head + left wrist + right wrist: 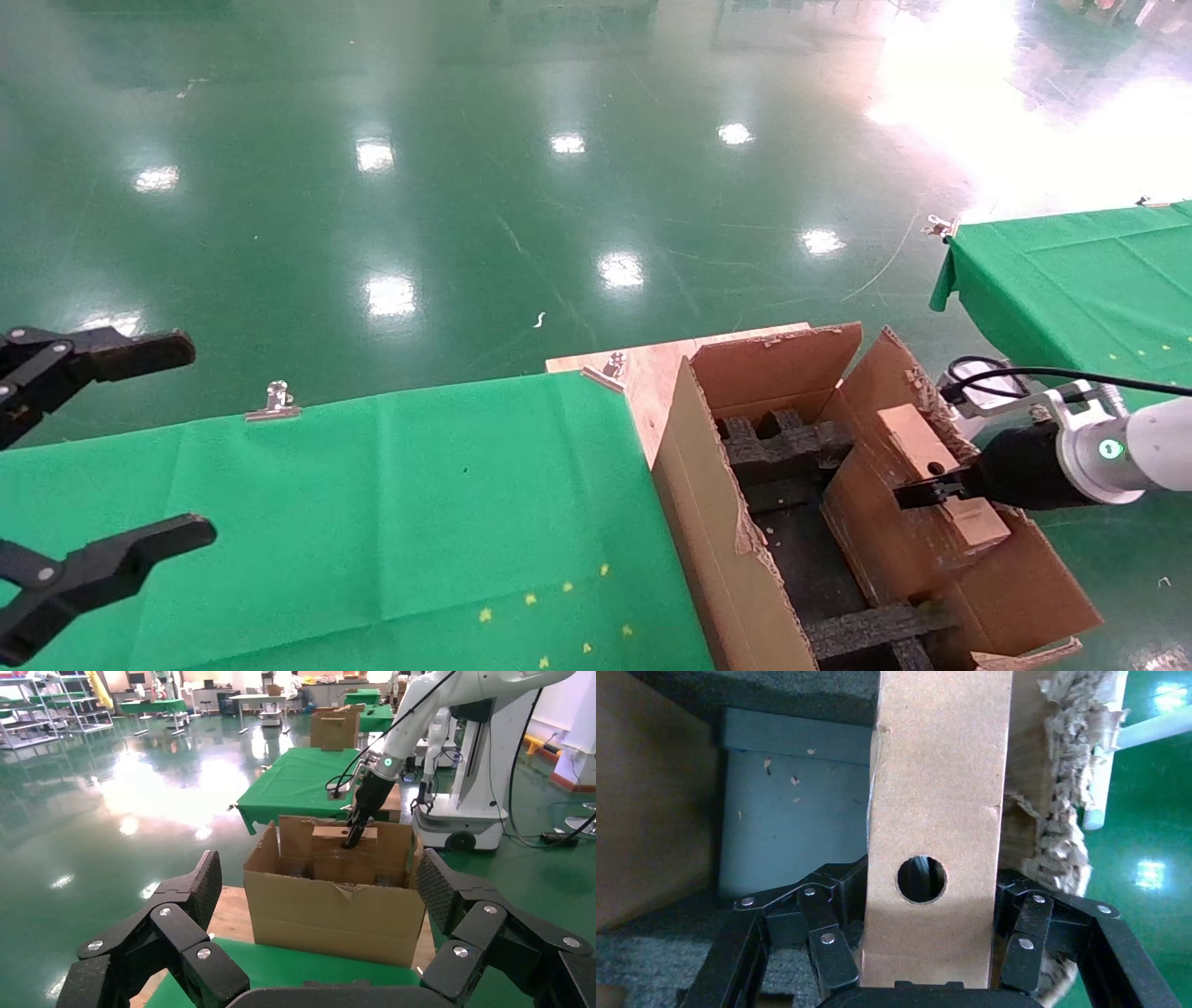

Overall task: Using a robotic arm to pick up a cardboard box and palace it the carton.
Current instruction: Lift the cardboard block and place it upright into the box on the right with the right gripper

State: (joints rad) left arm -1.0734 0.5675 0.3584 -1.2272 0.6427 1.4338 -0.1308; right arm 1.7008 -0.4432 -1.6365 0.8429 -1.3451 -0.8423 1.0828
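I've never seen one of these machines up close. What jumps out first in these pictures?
The big torn carton at the end of the green-clothed table, with black foam dividers inside. The right gripper holds a small cardboard box over the carton's right side; the right wrist view shows its round hole between the black fingers. The left gripper hangs open over the table at the left.

Robot lab/workshop hall: glossy green floor (466,186), green-clothed tabletops (302,776) w/ clips, metal shelving (42,713) at far wall, another white robot base (467,804), cartons (334,727) around.
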